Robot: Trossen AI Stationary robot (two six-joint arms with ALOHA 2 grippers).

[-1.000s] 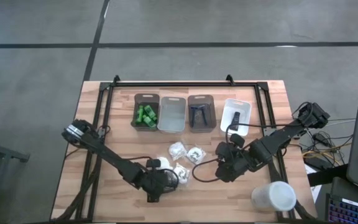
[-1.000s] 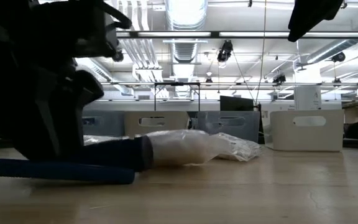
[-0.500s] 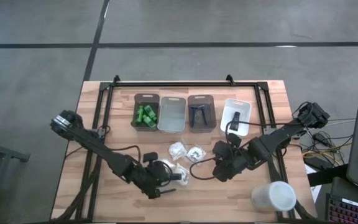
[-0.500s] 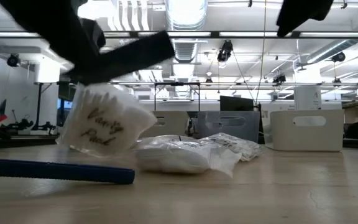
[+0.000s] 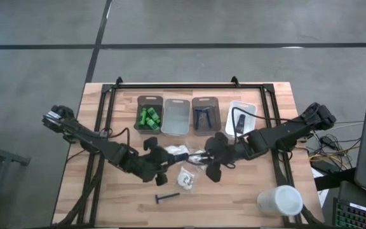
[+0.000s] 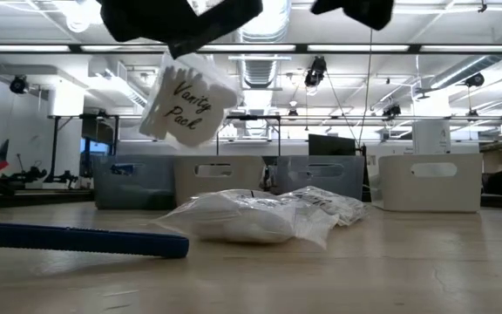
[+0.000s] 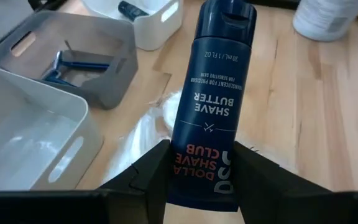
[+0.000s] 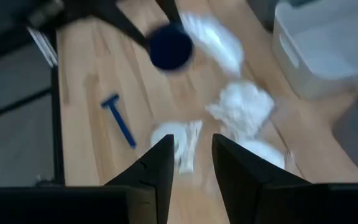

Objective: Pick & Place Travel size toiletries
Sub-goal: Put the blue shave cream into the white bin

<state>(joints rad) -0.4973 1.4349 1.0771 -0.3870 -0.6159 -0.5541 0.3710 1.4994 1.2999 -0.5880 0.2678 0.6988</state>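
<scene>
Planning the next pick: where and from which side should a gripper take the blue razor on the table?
Take the razor at mid-handle, coming straight down, fingers closing across it. It lies flat on the table, clear of the white packets, and the handle is its long, narrow, straight part.

Wooden surface (image 5: 107,203) carrying bins, packets, a razor and a cup

4 bins (image 5: 196,116) are sitting in a row along the far side; white packets (image 5: 187,179) are lying near the middle, a blue razor (image 5: 166,198) is lying toward the near edge, and a white cup (image 5: 279,200) is resting at the right corner.
</scene>
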